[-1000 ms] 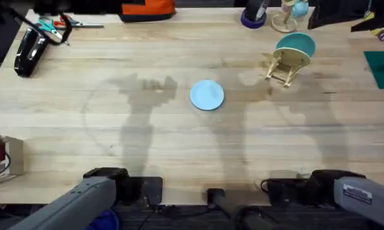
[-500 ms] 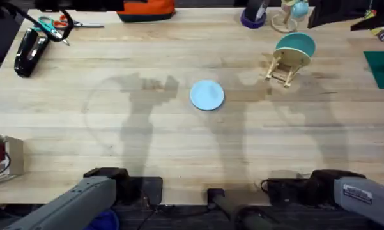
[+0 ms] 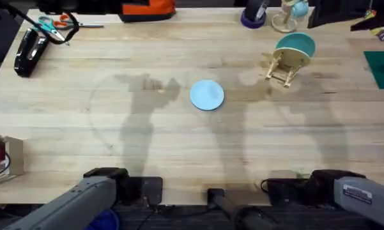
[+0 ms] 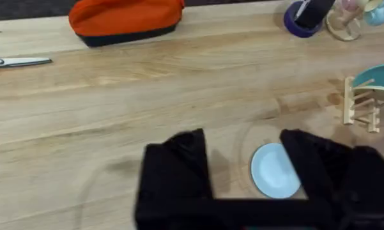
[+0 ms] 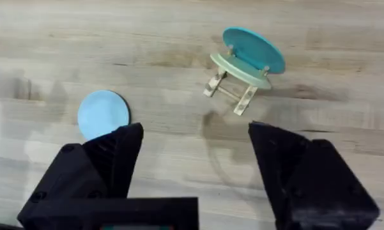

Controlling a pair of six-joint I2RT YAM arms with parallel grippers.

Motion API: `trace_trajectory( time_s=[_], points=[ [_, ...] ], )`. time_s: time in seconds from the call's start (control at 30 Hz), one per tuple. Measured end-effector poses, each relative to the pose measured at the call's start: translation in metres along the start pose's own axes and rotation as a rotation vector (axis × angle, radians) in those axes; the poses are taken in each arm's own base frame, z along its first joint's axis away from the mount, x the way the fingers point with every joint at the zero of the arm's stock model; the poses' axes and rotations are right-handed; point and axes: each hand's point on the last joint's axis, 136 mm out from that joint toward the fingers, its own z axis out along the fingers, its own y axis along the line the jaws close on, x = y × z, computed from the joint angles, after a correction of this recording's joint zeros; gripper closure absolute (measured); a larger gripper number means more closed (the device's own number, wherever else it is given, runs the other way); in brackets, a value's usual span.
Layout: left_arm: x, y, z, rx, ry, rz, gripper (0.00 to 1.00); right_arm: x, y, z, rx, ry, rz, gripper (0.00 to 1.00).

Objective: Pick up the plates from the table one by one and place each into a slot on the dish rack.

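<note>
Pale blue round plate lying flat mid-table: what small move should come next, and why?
Probably lower the open left gripper toward the pale blue round plate. It lies flat and untouched on the light wood table, and the left wrist view frames it between the fingers. The small wooden dish rack already holds a teal plate and a pale green plate. The right gripper is open too.

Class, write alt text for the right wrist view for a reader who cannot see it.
A pale blue plate lies flat on a wooden table. Apart from it, a small wooden dish rack holds a teal plate upright. The open right pincer hangs above.
</note>
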Motion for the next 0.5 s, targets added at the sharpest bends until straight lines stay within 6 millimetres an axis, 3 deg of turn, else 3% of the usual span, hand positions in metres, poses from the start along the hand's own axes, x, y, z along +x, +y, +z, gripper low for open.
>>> trace_trajectory(
  time_s=[0.17, 0.27, 0.5],
  points=[
    [0.0005, -0.0019, 0.0, 0.011, 0.002, 0.004, 0.712, 0.0, 0.0, 0.0, 0.0, 0.0, 0.0, 0.007],
    [0.0005, -0.0025, 0.0, 0.014, 0.002, 0.006, 0.929, 0.0, 0.0, 0.0, 0.0, 0.0, 0.0, 0.007],
    [0.0005, -0.0025, 0.0, 0.014, 0.002, 0.007, 0.958, 0.0, 0.0, 0.0, 0.0, 0.0, 0.0, 0.008]
  ],
)
